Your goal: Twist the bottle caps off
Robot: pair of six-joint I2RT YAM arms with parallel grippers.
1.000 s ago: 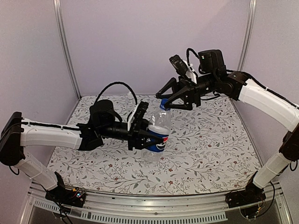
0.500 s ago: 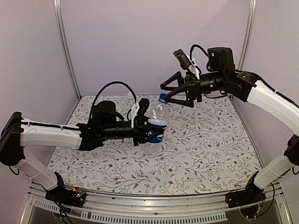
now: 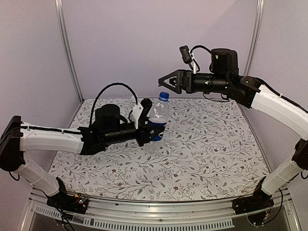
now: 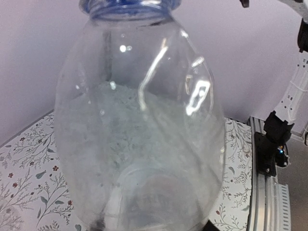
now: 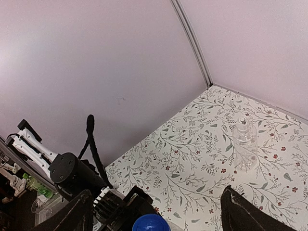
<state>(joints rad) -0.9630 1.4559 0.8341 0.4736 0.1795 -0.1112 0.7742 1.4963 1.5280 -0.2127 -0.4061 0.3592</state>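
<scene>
The bright blue round plastic screw cap (image 3: 164,96) sat on the neck of the clear plastic bottle with the blue-red-white Pepsi label (image 3: 158,120), which was held roughly upright. Whether its base touched the floral-patterned table cover (image 3: 207,154) could not be told. The left gripper (image 3: 153,134) was clamped around that bottle's lower body, at the label. Above and just right of the Pepsi bottle's cap, clear of it, the right gripper (image 3: 165,83) hung with its jaws spread wide. Well behind the Pepsi bottle, the plain clear unlabelled bottle (image 5: 244,139) with its whitish cap (image 5: 243,120) stood alone on the cover.
</scene>
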